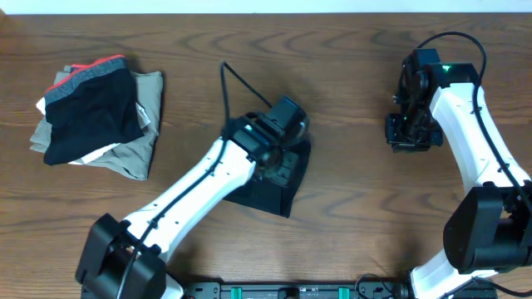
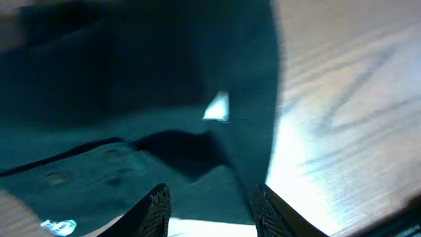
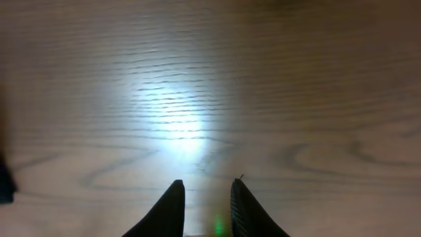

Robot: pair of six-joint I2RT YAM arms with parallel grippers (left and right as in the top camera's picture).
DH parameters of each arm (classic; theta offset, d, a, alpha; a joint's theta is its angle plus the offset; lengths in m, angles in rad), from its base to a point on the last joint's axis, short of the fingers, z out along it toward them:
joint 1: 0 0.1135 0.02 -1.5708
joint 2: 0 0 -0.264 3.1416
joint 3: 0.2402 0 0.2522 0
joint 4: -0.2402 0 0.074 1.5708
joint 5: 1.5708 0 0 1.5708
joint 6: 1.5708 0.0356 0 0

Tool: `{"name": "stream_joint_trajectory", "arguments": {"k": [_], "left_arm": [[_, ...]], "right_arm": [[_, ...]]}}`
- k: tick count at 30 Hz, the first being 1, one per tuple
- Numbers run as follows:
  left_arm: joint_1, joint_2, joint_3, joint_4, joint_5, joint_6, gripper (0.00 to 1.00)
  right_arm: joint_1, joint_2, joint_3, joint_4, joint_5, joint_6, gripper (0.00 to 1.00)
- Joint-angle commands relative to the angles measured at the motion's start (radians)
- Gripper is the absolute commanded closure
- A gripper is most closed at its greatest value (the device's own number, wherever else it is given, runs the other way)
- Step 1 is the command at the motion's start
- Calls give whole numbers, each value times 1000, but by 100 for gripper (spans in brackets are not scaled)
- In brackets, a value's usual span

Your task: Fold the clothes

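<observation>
The clothes (image 1: 278,187), a black garment, lie folded into a small bundle at the table's middle. My left gripper (image 1: 274,156) hangs directly over them. In the left wrist view the dark fabric (image 2: 131,99) fills most of the picture, with a small white logo (image 2: 58,227) at the lower left. The left gripper (image 2: 210,197) is open just above the cloth, with nothing between its fingers. My right gripper (image 1: 409,137) hovers over bare wood at the far right. Its jaws (image 3: 207,191) stand slightly apart, open and holding nothing.
A pile of other folded garments (image 1: 100,116), black with a grey and red band on top of khaki ones, sits at the far left. Bare wooden table (image 1: 366,208) lies between the bundle and the right arm.
</observation>
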Motion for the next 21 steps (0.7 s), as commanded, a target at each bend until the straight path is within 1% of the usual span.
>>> {"name": "stream_joint_trajectory", "arguments": {"k": [1, 4, 6, 9, 12, 15, 19, 21], "left_arm": [[98, -76, 18, -6, -17, -2, 57], [202, -97, 18, 12, -17, -2, 56], [271, -92, 18, 31, -17, -1, 56], [345, -72, 18, 61, -16, -2, 56], [403, -43, 18, 96, -13, -14, 56], [425, -5, 18, 115, 39, -13, 57], [424, 64, 18, 124, 44, -13, 56], [424, 101, 18, 125, 44, -13, 57]], "right_arm": [[-1, -20, -4, 9, -187, -145, 76], [20, -20, -4, 22, -404, -277, 75], [48, -20, -4, 39, -577, -359, 77], [107, -20, -4, 79, -766, -430, 81], [181, -20, -4, 157, -849, -423, 83], [256, -14, -4, 260, -862, -351, 84], [342, 10, -4, 399, -862, -243, 84], [369, 29, -4, 440, -862, -211, 84]]}}
